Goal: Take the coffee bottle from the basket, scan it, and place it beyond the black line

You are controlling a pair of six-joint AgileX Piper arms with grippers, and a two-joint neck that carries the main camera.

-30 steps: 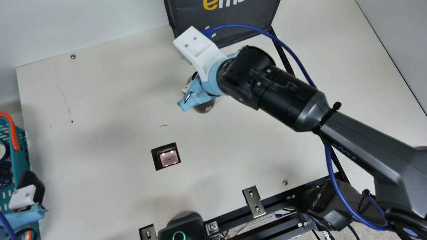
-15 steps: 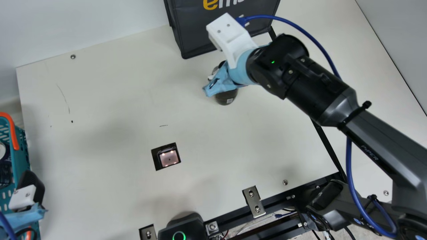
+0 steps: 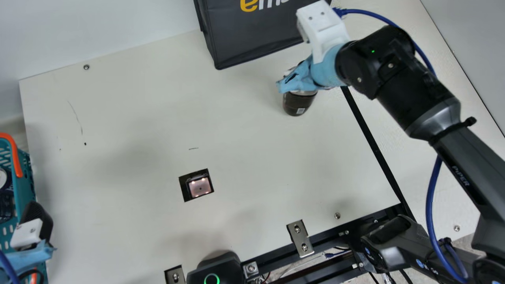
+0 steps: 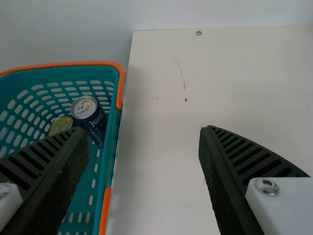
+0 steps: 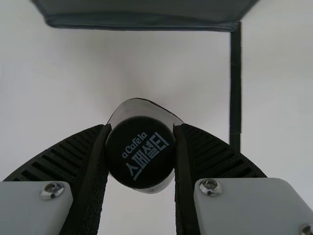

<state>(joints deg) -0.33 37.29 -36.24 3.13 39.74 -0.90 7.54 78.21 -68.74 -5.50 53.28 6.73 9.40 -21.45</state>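
Observation:
In the main view my right gripper (image 3: 294, 81) holds the coffee bottle (image 3: 298, 103) upright, on the scanner's side of the black line (image 3: 373, 146), with the lower part of the bottle showing under the fingers. The right wrist view has the bottle's black cap (image 5: 140, 152) squeezed between both pads of the right gripper (image 5: 140, 154), and the black line (image 5: 235, 88) off to one side. My left gripper (image 3: 49, 238) is beside the teal basket (image 3: 24, 179); its fingers stand wide apart in the left wrist view, the left gripper (image 4: 144, 147) holding nothing.
A dark bag (image 3: 252, 35) stands at the table's back edge, close to the right gripper. The lit scanner window (image 3: 200, 187) is set into the table (image 3: 130, 118). In the basket (image 4: 113, 142) lie a dark blue can (image 4: 93, 120) and a gold-topped can (image 4: 60, 124).
My right arm has carried the bottle rightward and slightly toward the back, closer to the black line, uncovering more of the bag's front. The left arm has stayed still.

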